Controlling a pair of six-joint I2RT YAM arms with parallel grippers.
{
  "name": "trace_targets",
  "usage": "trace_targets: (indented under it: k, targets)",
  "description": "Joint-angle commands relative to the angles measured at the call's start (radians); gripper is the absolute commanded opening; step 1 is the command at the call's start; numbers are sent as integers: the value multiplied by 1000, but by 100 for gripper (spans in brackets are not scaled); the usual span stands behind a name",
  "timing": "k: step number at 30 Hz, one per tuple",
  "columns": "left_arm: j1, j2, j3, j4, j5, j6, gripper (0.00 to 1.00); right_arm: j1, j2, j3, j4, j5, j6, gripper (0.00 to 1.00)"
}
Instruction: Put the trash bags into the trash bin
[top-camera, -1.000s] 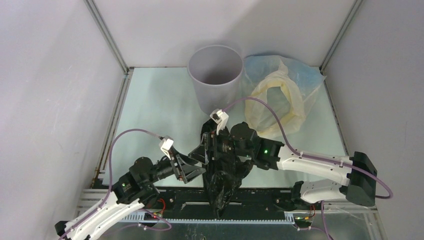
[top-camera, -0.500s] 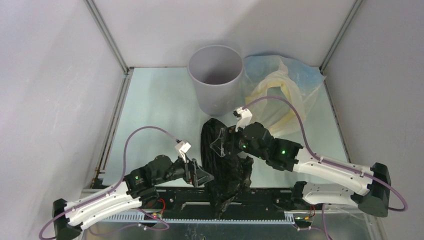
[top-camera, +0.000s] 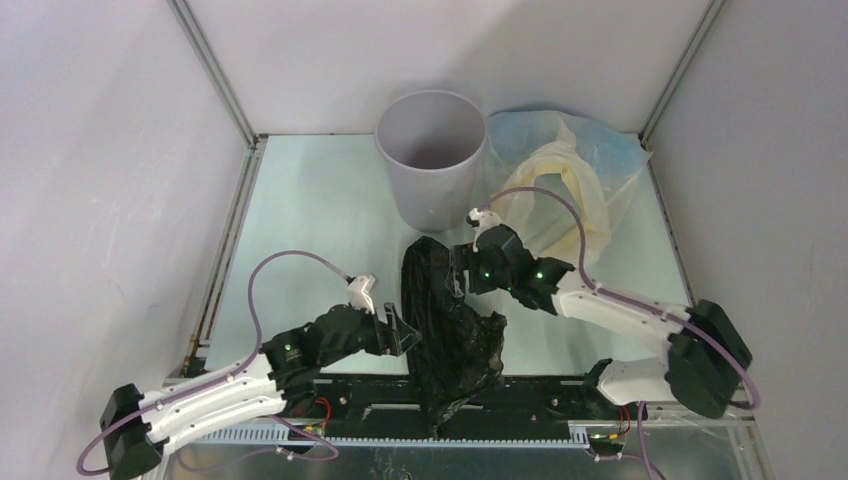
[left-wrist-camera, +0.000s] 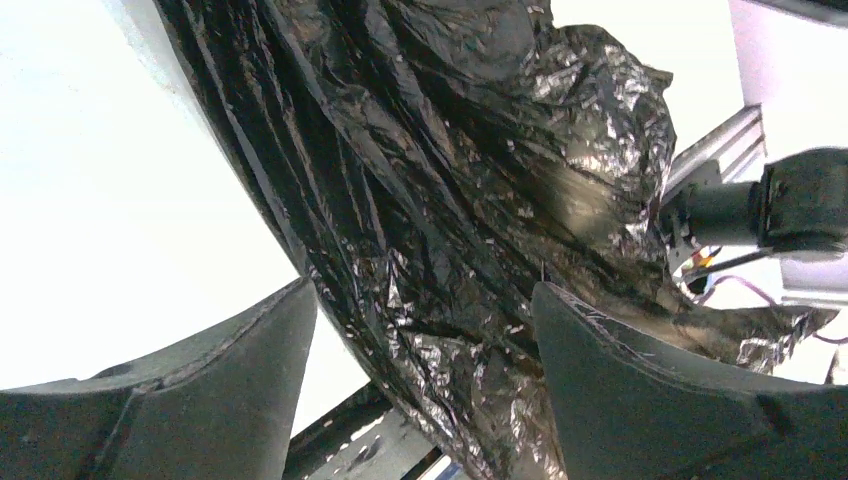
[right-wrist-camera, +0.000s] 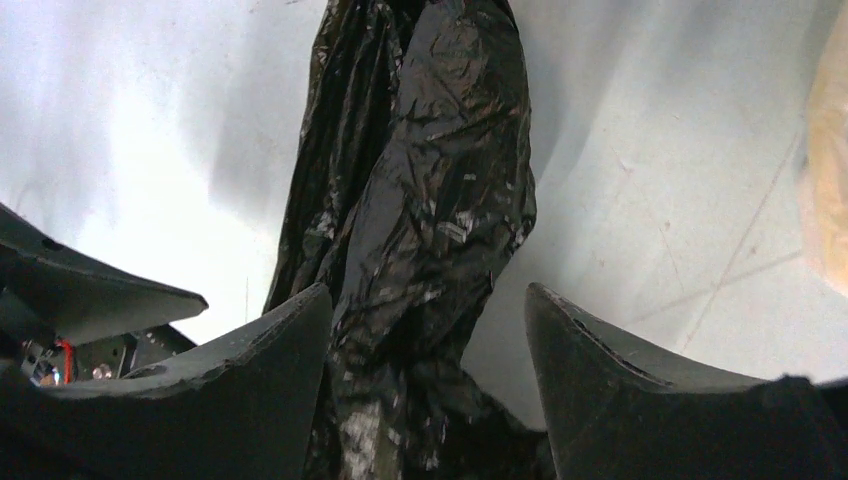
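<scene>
On bench (top-camera: 310, 220), trash bag (top-camera: 455, 345) sits between left end effector (top-camera: 405, 335) and right end effector (top-camera: 457, 280) (both wide open, nothing held). Grasp step; next: close, lift toward trash bin (top-camera: 432, 160).

The trash bag (top-camera: 448, 325) lies before the trash bin (top-camera: 430, 192); a plastic bag (top-camera: 592, 168) perhaps touches its right.

Left arm (top-camera: 205, 395): stretched low from the near-left base toward centre. Left gripper (top-camera: 402, 336) pointed right, fingers (left-wrist-camera: 200, 385) spread wide. Right arm (top-camera: 620, 310): elbow at near right, forearm reaching left and away. Right gripper (top-camera: 455, 278) angled down-left, fingers (right-wrist-camera: 650, 395) likewise spread wide. Grippers near each other, not touching.
</scene>
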Motion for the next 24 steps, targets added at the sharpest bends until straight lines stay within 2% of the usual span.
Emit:
trace_targets:
  k: [1,3,6,8,11,13,14,16,21,24]
  targets:
    - [101,26,-28,139,93,-52,85,-40,122,68,94,-77,-30,72]
    - [164,27,-67,197,164,-60,84,-47,178,80,123,-108,-16,72]
    - [236,29,-71,186,200,-20,84,-57,248,93,179,-128,7,71]
    - [281,39,-63,175,234,4,83,-75,295,99,228,-174,28,68]
    - [342,56,-52,173,310,12,83,-117,341,105,286,-249,79,37]
    - [361,53,-39,167,345,30,82,-131,328,105,284,-238,95,18]
    - [362,47,-29,156,355,47,82,-131,313,105,273,-214,95,10]
    - [362,23,-13,127,384,76,83,-129,265,105,234,-161,92,2]
    - [348,-60,13,139,538,51,89,-128,110,92,86,3,112,0]
    - [274,-117,34,135,493,57,92,-131,-8,57,40,116,158,3]
